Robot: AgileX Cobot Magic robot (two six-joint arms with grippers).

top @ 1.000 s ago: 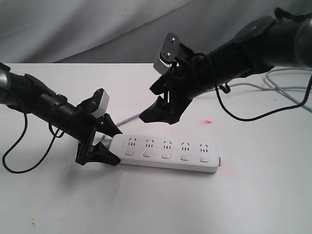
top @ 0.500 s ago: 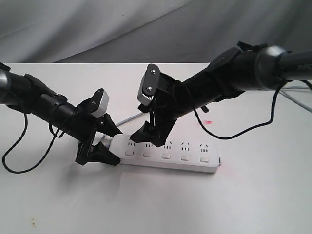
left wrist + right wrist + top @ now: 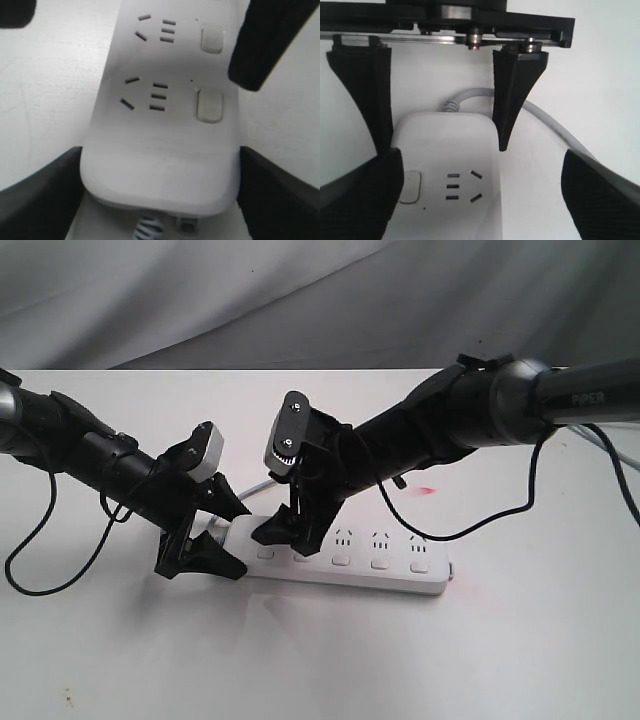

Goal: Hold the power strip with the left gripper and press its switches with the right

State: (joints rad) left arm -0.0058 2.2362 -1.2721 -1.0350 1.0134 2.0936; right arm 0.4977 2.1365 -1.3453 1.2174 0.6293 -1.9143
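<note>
Power strip (image 3: 385, 565) lies flat mid-desk (image 3: 300, 660), running 9 to 3 o'clock, cord end at 9. Your left tool (image 3: 230, 540) clamps that end by its sides. Right tool (image 3: 287, 537) is spread wide, empty, over the 9 o'clock switches (image 3: 341, 560). Likely light, rigid, slick plastic: keep your hold on the long edges and press straight down.

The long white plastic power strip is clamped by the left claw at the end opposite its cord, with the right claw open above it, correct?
No: the left gripper clamps the long white plastic power strip at its cord end; the left wrist view shows the thin grey cord there. The right gripper is open above it.
</note>
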